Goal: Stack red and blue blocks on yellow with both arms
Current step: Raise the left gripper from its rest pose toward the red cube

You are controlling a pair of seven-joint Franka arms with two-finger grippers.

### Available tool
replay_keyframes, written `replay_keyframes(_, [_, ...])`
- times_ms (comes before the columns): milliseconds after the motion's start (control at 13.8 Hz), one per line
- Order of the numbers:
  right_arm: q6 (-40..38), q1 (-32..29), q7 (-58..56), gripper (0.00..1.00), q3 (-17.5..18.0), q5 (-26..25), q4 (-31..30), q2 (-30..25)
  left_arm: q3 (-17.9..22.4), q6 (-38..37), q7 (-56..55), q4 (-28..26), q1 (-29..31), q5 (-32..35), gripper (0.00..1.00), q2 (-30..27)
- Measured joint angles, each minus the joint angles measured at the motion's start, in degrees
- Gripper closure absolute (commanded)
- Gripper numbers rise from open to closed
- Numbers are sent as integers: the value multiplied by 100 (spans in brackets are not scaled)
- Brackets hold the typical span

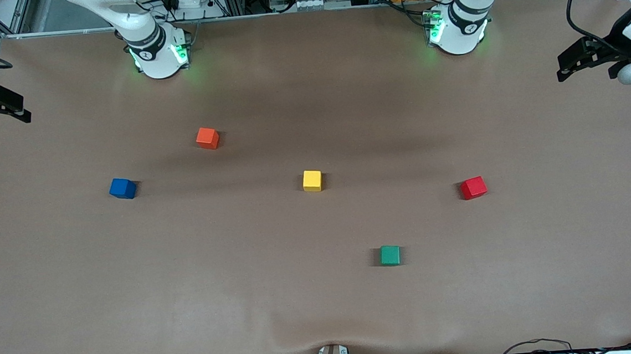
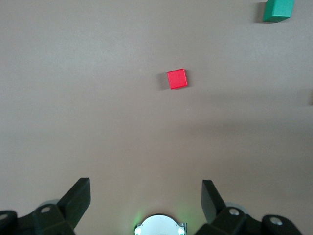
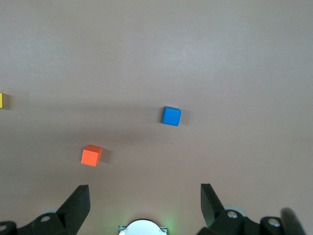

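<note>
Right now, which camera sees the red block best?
The left wrist view: the red block sits near its middle, big and unblocked, on bare table ahead of the open left gripper. The front view shows it smaller, toward the left arm's end. The right wrist view does not show it.

Red cube [image 1: 473, 187], blue cube [image 1: 122, 188], yellow cube [image 1: 312, 180] between, apart, unstacked.

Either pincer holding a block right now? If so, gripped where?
Nothing held. Left pincer and right pincer are both open and empty, up at the table's ends; red and blue blocks sit untouched.
</note>
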Motion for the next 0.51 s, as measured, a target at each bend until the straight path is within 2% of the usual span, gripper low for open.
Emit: replay_keyframes(506, [0, -4, 0, 0, -4, 0, 0, 0, 23, -229, 0, 140, 32, 0, 0, 11])
